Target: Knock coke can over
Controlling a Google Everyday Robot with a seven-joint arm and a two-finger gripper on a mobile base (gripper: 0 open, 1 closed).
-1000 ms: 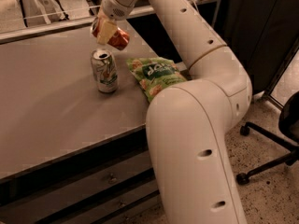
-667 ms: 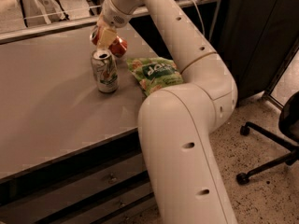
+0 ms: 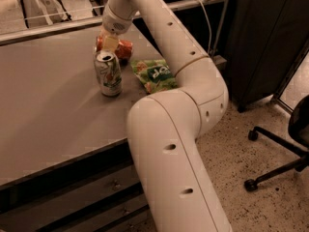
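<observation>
The red-orange coke can [image 3: 123, 49] is low on the grey table [image 3: 48, 105], just behind a white-and-green soda can [image 3: 108, 73]. It looks tipped onto its side, and the gripper and the other can partly hide it. My gripper [image 3: 110, 42] is at the end of the white arm, right at the coke can and just above the top of the white-and-green can. That can stands upright.
A green snack bag [image 3: 154, 74] lies on the table to the right of the cans. My white arm [image 3: 178, 129] arches over the table's right edge. A dark cabinet [image 3: 260, 42] and an office chair base [image 3: 275, 163] stand to the right.
The gripper and the coke can have moved down from above the table to table level behind the white-and-green can. The can now looks more horizontal.
</observation>
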